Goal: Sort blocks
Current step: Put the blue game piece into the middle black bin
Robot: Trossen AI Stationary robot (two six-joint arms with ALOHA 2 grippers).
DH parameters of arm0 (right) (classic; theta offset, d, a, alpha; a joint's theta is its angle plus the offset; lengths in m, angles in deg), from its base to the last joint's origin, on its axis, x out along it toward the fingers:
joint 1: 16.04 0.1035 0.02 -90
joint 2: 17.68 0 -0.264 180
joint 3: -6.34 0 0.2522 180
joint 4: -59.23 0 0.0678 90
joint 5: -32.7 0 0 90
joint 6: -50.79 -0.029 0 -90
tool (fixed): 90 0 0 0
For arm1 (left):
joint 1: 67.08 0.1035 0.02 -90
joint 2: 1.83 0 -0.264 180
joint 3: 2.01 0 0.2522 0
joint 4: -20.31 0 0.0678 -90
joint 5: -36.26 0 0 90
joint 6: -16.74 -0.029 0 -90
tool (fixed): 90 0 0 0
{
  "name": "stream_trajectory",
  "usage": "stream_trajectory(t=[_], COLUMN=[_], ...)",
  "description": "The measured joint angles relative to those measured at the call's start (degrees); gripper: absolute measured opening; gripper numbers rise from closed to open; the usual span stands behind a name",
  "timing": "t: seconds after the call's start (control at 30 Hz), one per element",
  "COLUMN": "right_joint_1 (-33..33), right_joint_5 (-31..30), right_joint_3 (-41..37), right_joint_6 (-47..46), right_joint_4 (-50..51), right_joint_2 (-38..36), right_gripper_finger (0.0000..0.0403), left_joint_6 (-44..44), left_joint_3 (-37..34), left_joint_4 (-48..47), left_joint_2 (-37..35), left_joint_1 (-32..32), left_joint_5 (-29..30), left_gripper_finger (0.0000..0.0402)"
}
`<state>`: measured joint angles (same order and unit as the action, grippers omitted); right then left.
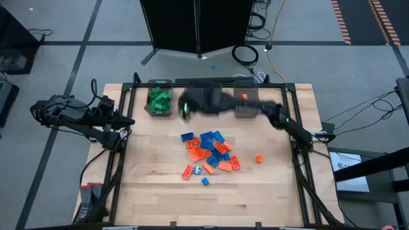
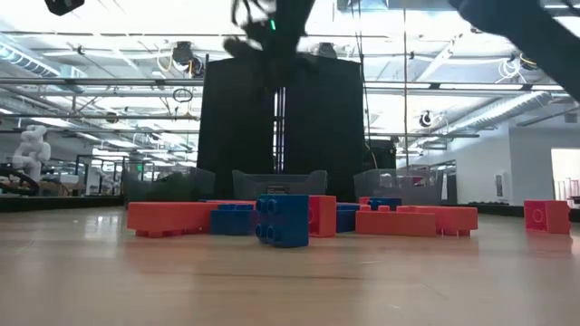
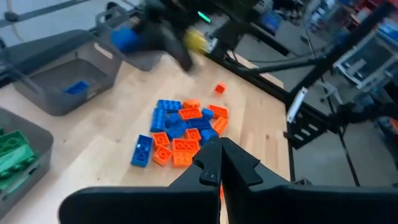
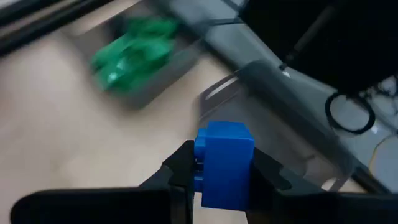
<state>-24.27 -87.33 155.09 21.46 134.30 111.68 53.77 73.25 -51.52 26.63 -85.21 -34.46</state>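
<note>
A pile of blue and orange-red blocks (image 1: 208, 153) lies at the table's middle, and one orange block (image 1: 259, 158) lies apart to its right. Three grey bins stand along the far edge. The left bin (image 1: 160, 115) holds green blocks (image 4: 134, 53). The middle bin (image 3: 59, 102) holds a blue block (image 3: 78, 87). The right bin (image 1: 246, 114) holds an orange one. My right gripper (image 1: 186, 105) hangs, blurred, over the far edge by the middle bin, shut on a blue block (image 4: 224, 155). My left gripper (image 3: 221, 165) waits, shut, at the table's left side. My right gripper pinches the blue block by two opposite sides (image 4: 200, 162) between its two fingers. The fingers slant downward toward the table's far edge. The block is lifted clear of the table and stands out past the fingertips.
Black frame rails run along the table's left, right and far sides. Bare wood lies near the front edge and to the left of the pile. The right arm (image 1: 287, 124) reaches across from the right, over the right bin.
</note>
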Motion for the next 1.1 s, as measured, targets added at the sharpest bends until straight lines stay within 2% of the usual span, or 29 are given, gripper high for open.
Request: stream_trajectory(t=[0.13,0.3,0.67,0.93,1.0,1.1], right_joint_1=[-10.2,-17.4,-18.7,-18.7,-18.7,-17.9], right_joint_5=[5.9,12.0,21.7,25.6,26.4,30.9], right_joint_3=[0.0,0.0,-0.1,0.0,0.0,-0.1], right_joint_6=[-0.2,-2.2,6.7,10.3,11.8,16.9], right_joint_4=[-2.8,-2.7,-0.8,-0.2,0.5,1.5], right_joint_2=[0.0,1.3,7.8,9.5,9.0,7.1], right_gripper_finger=[0.0074,0.0074,0.0081,0.0261,0.0289,0.0305], left_joint_6=[0.2,1.7,1.8,1.7,1.7,1.7], left_joint_3=[0.0,0.0,0.0,0.0,0.0,0.0], left_joint_4=[0.0,0.0,0.1,-0.3,-1.4,-1.9], left_joint_2=[0.0,0.0,0.2,1.4,1.9,2.4], left_joint_1=[0.0,0.0,0.0,0.0,0.0,0.0], left_joint_5=[2.4,6.1,11.5,12.4,12.9,12.9], left_gripper_finger=[0.0000,0.0000,0.0000,0.0000,0.0000,0.0000])
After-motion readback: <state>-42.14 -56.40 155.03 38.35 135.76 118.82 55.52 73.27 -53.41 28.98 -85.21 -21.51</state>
